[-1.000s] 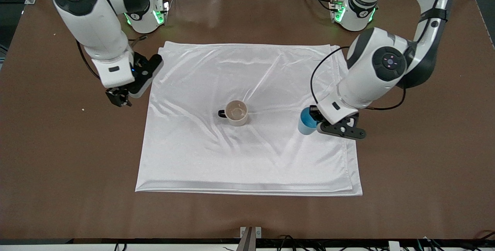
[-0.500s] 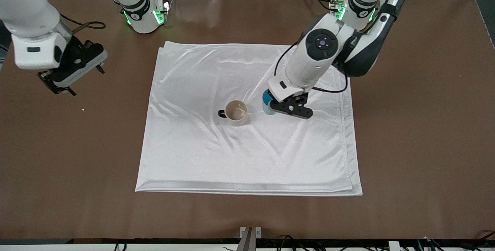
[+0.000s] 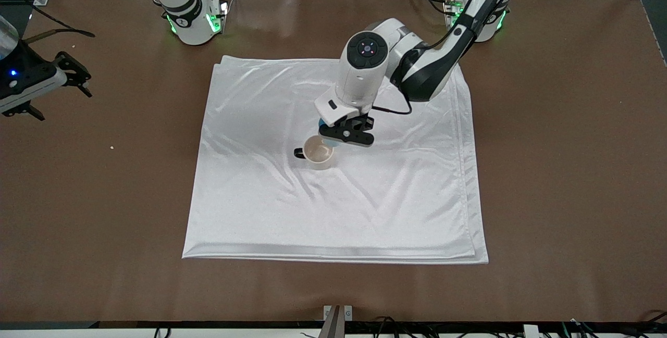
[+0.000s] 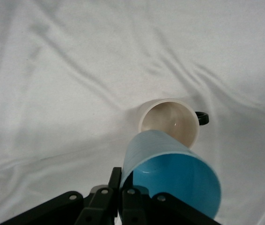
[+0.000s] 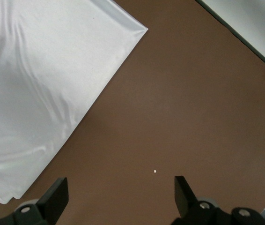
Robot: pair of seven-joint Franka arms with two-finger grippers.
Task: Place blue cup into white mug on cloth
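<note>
The white mug [image 3: 319,152] stands upright on the cloth [image 3: 333,213] near its middle, with its black handle toward the right arm's end. My left gripper [image 3: 333,134] is shut on the rim of the blue cup [image 3: 328,142] and holds it tilted in the air, just over the mug's rim. In the left wrist view the blue cup [image 4: 170,173] overlaps the mug [image 4: 170,121], and my left gripper [image 4: 121,180] pinches the cup's wall. My right gripper [image 3: 62,101] is open and empty over bare table at the right arm's end; it waits there.
The brown table [image 3: 563,171] surrounds the cloth. In the right wrist view my right gripper [image 5: 121,192] hangs over bare table [image 5: 193,93] beside a cloth corner [image 5: 39,84], with a small white crumb [image 5: 155,171] near it.
My left gripper carried the blue cup from the cloth's edge at the left arm's end to just over the mug. My right arm drew back to the table's end.
</note>
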